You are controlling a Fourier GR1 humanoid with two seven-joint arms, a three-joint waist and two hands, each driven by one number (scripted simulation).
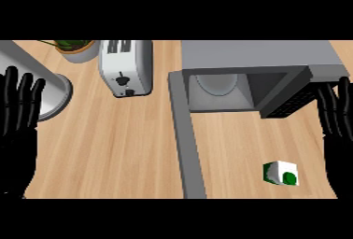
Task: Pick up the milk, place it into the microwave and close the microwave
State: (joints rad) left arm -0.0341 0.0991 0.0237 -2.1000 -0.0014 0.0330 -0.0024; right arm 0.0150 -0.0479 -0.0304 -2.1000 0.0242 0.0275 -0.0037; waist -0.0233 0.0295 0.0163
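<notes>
Head view: the milk (280, 173), a small white carton with green markings, stands on the wooden surface (117, 154) near its front edge, toward the right side. Nothing touches it. Behind it, well apart, the microwave (255, 52) sits at the back edge on the right with its cavity open toward the carton; a pale round turntable (217, 86) shows inside. The microwave's door (187, 144) is swung fully out and runs as a long grey bar from the cavity's left side to the front edge, so the milk lies to the right of it.

The right hand (341, 154) shows at the right edge, just beside the microwave's right end, fingers straight, spread and pointing up, holding nothing. The left hand (14, 149) shows at the left edge in the same pose, fingers apart, also holding nothing.

Left of the door, a grey toaster (126, 65) stands at the back edge, a potted plant (74, 47) beside it, and a grey round object (56, 95) by the left hand.
</notes>
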